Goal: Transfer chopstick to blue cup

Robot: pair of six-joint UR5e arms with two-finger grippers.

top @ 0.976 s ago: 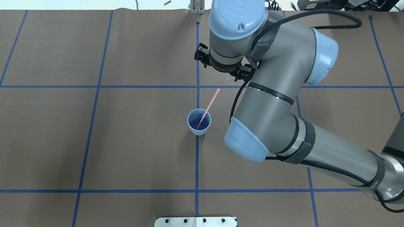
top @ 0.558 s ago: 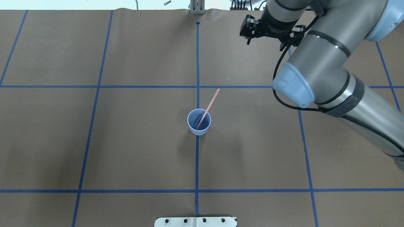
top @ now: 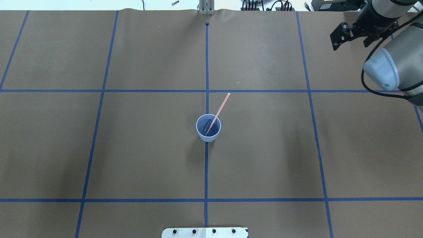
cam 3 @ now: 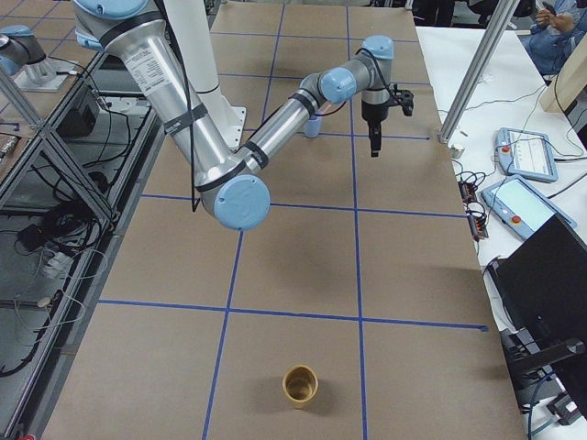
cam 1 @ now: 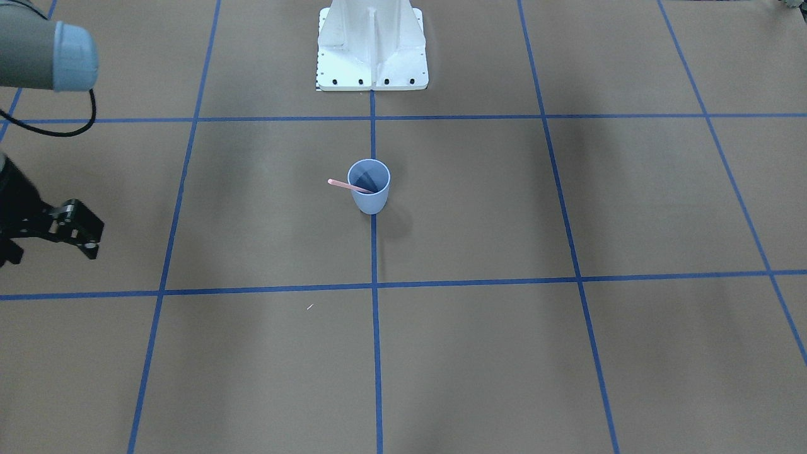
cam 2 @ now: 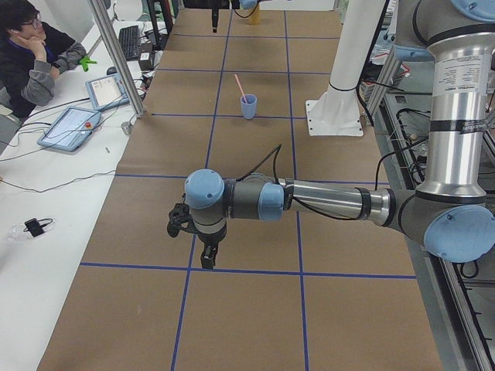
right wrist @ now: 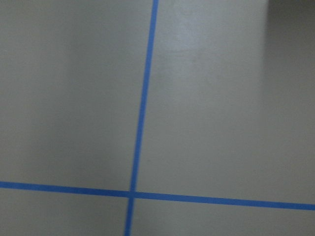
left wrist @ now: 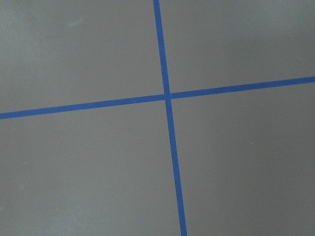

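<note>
Table — brown paper marked into a grid with blue tape; it fills the overhead view.

Right arm — enters at the upper right of the overhead frame, well apart from the cup. Right gripper hangs pointing down over bare paper. Finger spacing cannot be told from any view. Nothing is seen in it.

Left arm — stretched across the foreground of the left-side view. Left gripper points down high above the paper, well apart from the cup. It shows only in this side view, so I cannot tell whether its fingers stand apart or together.

Base — white pedestal at the top centre of the front view.

Operator — seated at the upper left of the left-side view.

Tan cup — upright, bottom centre of the right-side view.

Blue cup — upright on the central tape line, mid-frame.

Chopstick — pink, standing in the blue cup and leaning on its rim. In the overhead view its long axis runs diagonally: the lower end is inside the cup and the free end points to the upper right. In the front view the free end points left.

Both wrist views show only paper and a tape crossing.
</note>
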